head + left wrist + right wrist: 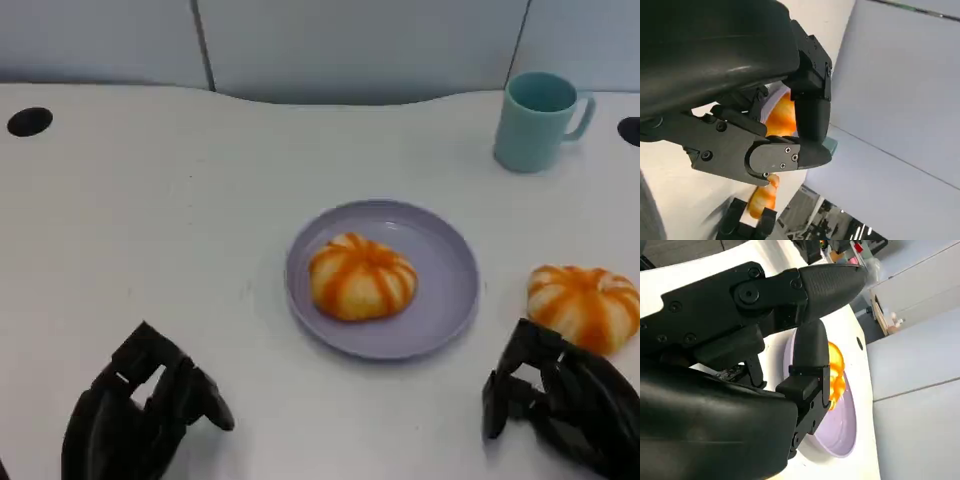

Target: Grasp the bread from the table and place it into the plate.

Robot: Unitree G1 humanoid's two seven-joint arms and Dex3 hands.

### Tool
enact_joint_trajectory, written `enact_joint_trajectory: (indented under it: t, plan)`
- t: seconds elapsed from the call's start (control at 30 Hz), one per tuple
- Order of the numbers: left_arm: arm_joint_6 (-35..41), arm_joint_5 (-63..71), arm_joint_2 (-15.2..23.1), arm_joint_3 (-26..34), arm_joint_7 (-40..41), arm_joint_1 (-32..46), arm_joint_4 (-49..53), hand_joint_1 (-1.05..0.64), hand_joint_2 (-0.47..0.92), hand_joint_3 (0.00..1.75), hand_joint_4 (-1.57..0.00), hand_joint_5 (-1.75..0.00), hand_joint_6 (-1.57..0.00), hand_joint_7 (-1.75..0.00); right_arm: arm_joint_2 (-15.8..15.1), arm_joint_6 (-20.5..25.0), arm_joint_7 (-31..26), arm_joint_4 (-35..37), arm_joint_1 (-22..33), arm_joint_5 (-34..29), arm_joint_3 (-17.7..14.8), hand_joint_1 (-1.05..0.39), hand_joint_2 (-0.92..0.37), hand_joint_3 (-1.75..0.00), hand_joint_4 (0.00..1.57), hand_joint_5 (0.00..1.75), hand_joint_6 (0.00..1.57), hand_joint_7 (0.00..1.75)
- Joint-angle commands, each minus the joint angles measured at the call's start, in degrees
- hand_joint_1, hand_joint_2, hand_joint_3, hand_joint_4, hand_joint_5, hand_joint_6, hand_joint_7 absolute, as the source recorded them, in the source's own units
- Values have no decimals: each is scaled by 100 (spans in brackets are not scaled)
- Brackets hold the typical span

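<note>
The left robot hand (140, 415) sat at the lower left of the head frame, its fingers curled inward and holding nothing, clear of every object. The right robot hand (560, 405) sat at the lower right, fingers likewise drawn in on nothing, just beside a loose bread (585, 305) on the white counter (150, 220) (whether its fingers actually touched that bread could not be told). There were two breads, both round with orange stripes: the loose one at the right edge, and a second bread (362, 276) resting inside the plate (445, 290). One lavender plate lay at the frame's centre. One teal mug (538, 120) stood upright at the upper right, well apart from both hands.
</note>
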Motion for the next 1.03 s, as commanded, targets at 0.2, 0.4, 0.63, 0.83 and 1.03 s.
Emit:
enact_joint_trajectory:
  t: [0.2, 0.4, 0.63, 0.83, 1.03]
  plan:
    - [-344, 142, 104, 101, -261, -198, 484, -49, 92, 35, -82, -175, -57, -175, -128, -145, 154, 377, 22, 52, -148, -52, -92, -22, 67, 174, 58, 150]
    - [-533, 237, 140, 146, -332, -381, 787, -48, 92, 35, -83, -175, -59, -175, -186, -183, 128, 518, -84, -21, -132, -52, -92, -21, 68, 172, 59, 151]
    - [-512, 213, 170, 190, -374, -515, 921, -48, 92, 36, -83, -175, -59, -175, -179, -120, 53, 557, -140, -17, -136, -50, -92, -20, 68, 172, 57, 152]
    - [-505, 180, 199, 226, -462, -573, 1000, -49, 92, 35, -81, -175, -56, -175, -151, -279, 67, 632, -170, -46, -129, -50, -92, -22, 68, 174, 58, 154]
    - [-349, 135, 210, 286, -407, -565, 949, -49, 92, 34, -81, -175, -57, -175, -134, -304, 28, 635, -189, -63, -86, -50, -92, -22, 68, 175, 56, 157]
